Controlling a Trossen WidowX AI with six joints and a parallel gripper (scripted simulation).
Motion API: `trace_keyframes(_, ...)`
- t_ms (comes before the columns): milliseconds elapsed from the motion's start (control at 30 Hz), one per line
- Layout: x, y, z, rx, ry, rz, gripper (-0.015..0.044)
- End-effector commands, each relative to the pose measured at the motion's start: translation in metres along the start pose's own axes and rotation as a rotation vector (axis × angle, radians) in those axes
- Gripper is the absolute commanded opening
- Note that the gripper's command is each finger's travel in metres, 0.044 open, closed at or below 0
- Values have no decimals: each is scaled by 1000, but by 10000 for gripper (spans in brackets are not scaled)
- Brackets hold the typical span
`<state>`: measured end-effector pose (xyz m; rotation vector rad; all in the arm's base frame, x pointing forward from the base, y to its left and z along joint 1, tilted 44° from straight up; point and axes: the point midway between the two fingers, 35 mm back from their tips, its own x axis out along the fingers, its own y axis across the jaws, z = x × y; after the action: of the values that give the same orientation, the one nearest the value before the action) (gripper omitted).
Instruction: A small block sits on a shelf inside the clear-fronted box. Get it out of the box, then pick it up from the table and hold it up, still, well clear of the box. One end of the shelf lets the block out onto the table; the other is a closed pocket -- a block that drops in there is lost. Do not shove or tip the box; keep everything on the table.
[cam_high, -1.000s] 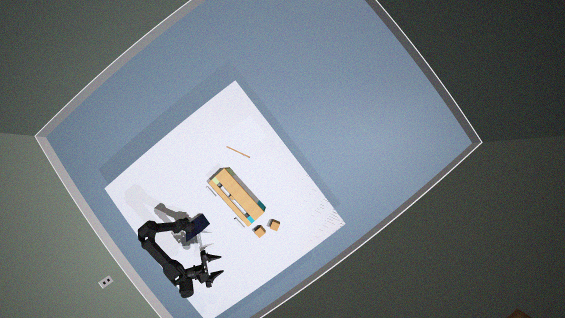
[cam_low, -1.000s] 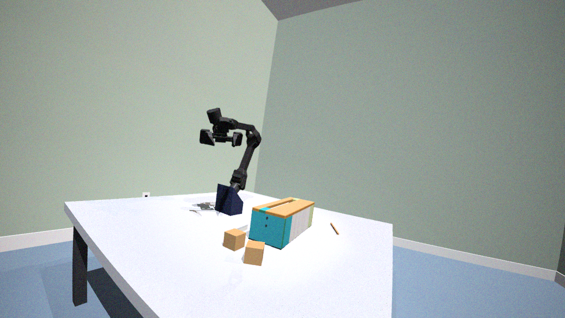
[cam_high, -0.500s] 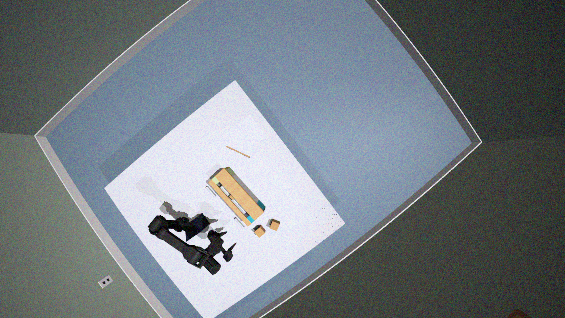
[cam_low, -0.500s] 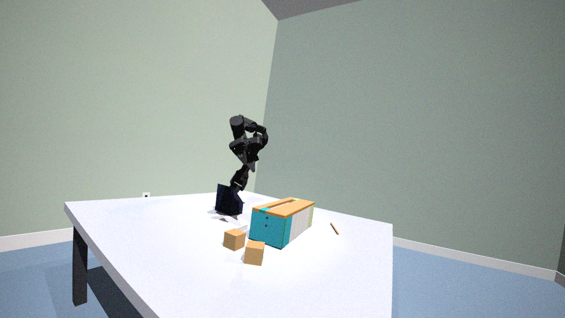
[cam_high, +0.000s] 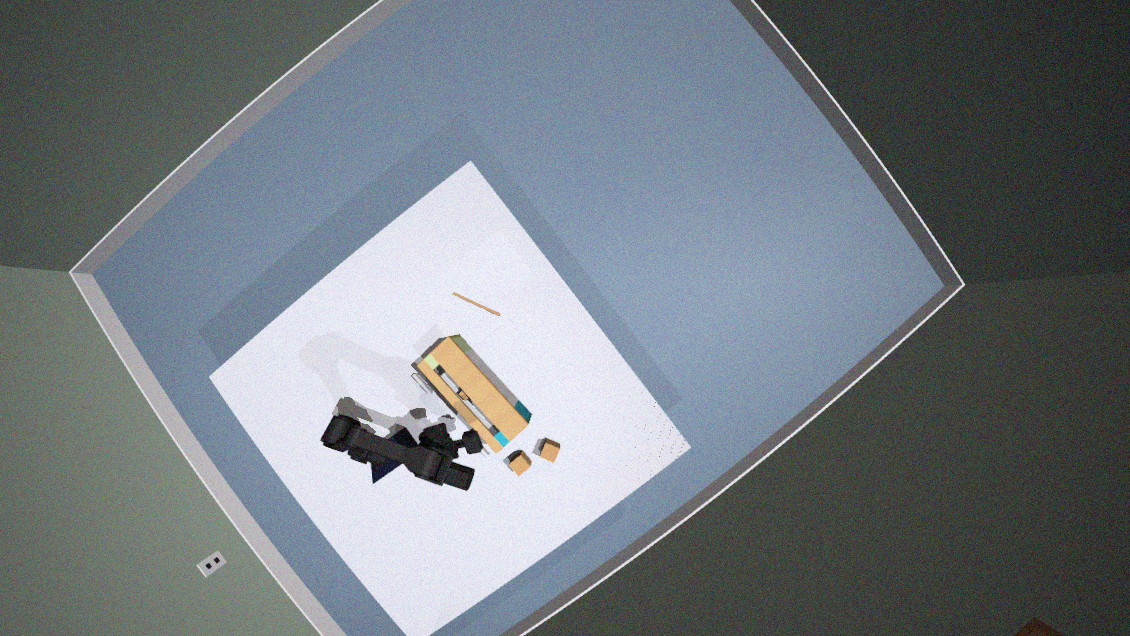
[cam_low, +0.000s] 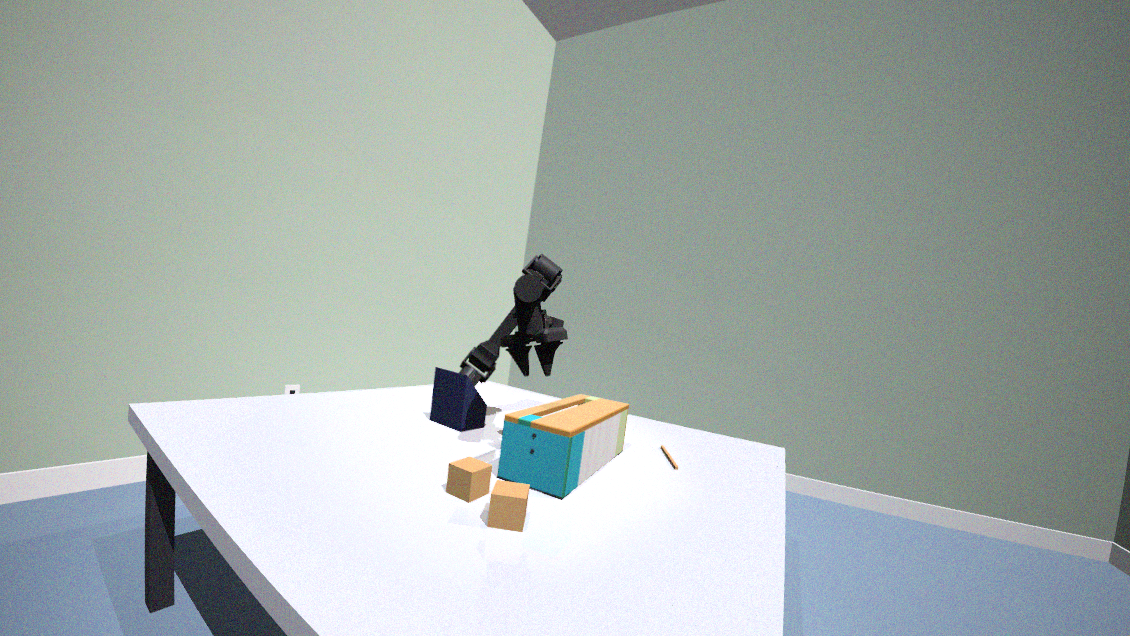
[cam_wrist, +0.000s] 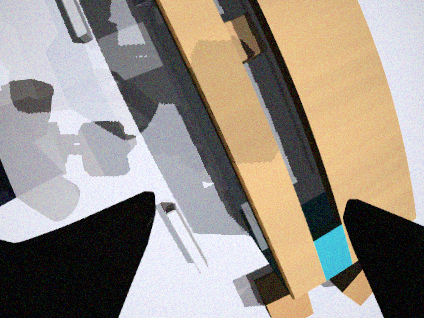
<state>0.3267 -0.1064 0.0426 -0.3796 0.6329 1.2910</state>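
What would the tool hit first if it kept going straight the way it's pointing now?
Probably the box's tan top: the open, empty tool points down over its teal end. The slot lies between the fingers, though depth is unclear.
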Motion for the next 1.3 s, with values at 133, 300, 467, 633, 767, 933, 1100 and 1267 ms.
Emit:
trace_keyframes(133, 40, 14, 41, -428, -70, 267, 400)
trace_keyframes(300, 40, 14, 41, -428, -70, 267, 400)
trace_keyframes(467, 43, 14, 40, -428, -70, 267, 400)
trace_keyframes(633, 50, 15, 38, -428, -70, 267, 400)
trace_keyframes(767, 57, 15, 37, -428, -70, 267, 400)
trace_keyframes(933, 65, 16, 35, -429, -70, 267, 400)
trace_keyframes(1100, 73, 16, 33, -429, -70, 268, 400)
trace_keyframes(1267, 81, 18, 31, -430, -71, 268, 400)
